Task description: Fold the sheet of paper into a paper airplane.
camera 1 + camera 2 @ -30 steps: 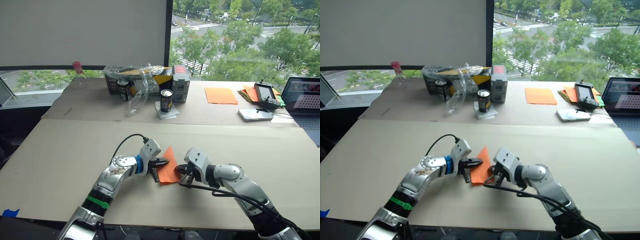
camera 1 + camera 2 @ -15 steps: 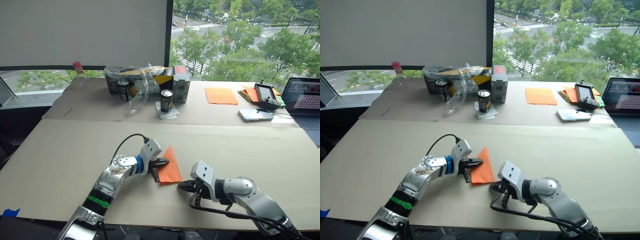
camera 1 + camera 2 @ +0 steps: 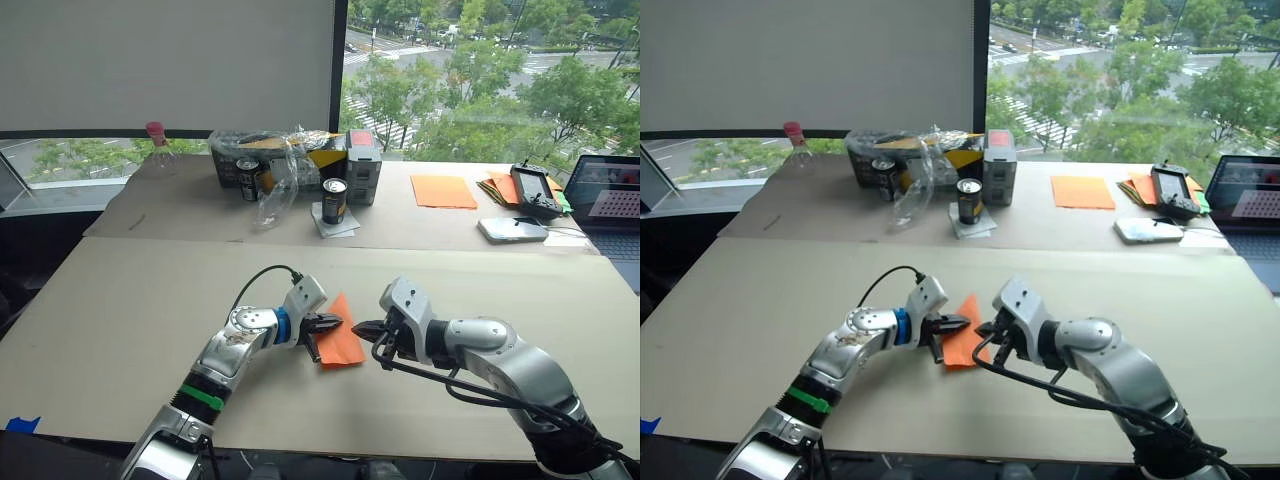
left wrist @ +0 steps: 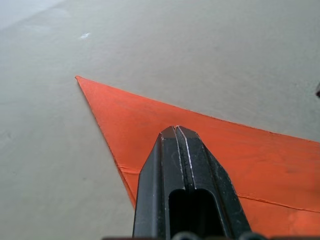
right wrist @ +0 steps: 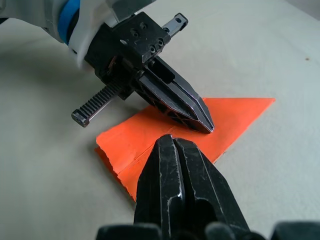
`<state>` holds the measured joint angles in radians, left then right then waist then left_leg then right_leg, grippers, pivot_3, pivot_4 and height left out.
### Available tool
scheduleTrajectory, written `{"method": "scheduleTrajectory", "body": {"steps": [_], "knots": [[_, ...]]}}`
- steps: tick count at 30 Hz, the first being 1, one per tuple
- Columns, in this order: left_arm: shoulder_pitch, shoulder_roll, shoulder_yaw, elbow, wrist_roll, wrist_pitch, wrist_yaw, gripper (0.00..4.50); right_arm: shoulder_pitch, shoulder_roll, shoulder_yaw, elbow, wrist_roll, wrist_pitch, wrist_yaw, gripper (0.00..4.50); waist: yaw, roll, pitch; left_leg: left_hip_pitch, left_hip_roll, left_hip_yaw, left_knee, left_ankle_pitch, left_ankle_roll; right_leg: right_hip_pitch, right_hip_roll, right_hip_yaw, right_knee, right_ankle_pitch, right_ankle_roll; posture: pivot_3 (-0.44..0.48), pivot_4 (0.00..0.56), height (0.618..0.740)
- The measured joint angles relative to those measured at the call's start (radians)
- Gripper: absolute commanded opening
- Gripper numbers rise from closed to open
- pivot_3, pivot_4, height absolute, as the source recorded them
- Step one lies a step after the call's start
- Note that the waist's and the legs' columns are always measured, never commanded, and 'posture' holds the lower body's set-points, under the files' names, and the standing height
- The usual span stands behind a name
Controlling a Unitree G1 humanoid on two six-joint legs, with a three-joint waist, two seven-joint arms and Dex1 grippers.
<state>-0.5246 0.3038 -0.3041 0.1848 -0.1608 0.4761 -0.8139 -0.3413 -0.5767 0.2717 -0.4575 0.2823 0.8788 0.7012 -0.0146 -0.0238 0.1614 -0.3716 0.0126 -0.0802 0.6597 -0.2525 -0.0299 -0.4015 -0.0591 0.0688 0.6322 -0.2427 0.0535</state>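
One folded orange paper wedge lies flat on the near table, between two grippers. Its sharp tip points away from the robot toward the far table, and its long axis runs from that tip back to the broad near end. The left gripper has its fingers pressed together, their tips resting on the wedge's top surface. The right gripper also has its fingers closed together, its tip at the wedge's right edge. On the far table stand two cans, one bottle, one smooth orange sheet and one laptop.
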Motion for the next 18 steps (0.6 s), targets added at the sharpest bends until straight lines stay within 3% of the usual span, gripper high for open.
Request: {"method": "scheduleTrajectory", "body": {"steps": [5, 18], "knots": [[0.003, 0.003, 0.012, -0.001, 0.001, 0.0, 0.0, 0.0, -0.003, 0.073, 0.11, 0.11, -0.08, -0.077, -0.038, 0.04, -0.005, 0.0, 0.0, 0.001, 0.0, 0.0, 0.0, 0.0, 0.0, 0.0, 0.001, 0.0, 0.001, 0.0, 0.0, 0.0, 0.15, 0.732], [-0.012, 0.014, 0.072, 0.049, 0.001, -0.015, 0.014, 0.0, -0.067, 0.111, 0.178, 0.214, -0.143, -0.153, -0.004, 0.04, -0.035, 0.0, 0.0, 0.004, 0.002, -0.001, 0.0, 0.0, 0.0, 0.002, 0.003, 0.0, 0.003, -0.001, 0.001, 0.0, 0.15, 0.732]]}}
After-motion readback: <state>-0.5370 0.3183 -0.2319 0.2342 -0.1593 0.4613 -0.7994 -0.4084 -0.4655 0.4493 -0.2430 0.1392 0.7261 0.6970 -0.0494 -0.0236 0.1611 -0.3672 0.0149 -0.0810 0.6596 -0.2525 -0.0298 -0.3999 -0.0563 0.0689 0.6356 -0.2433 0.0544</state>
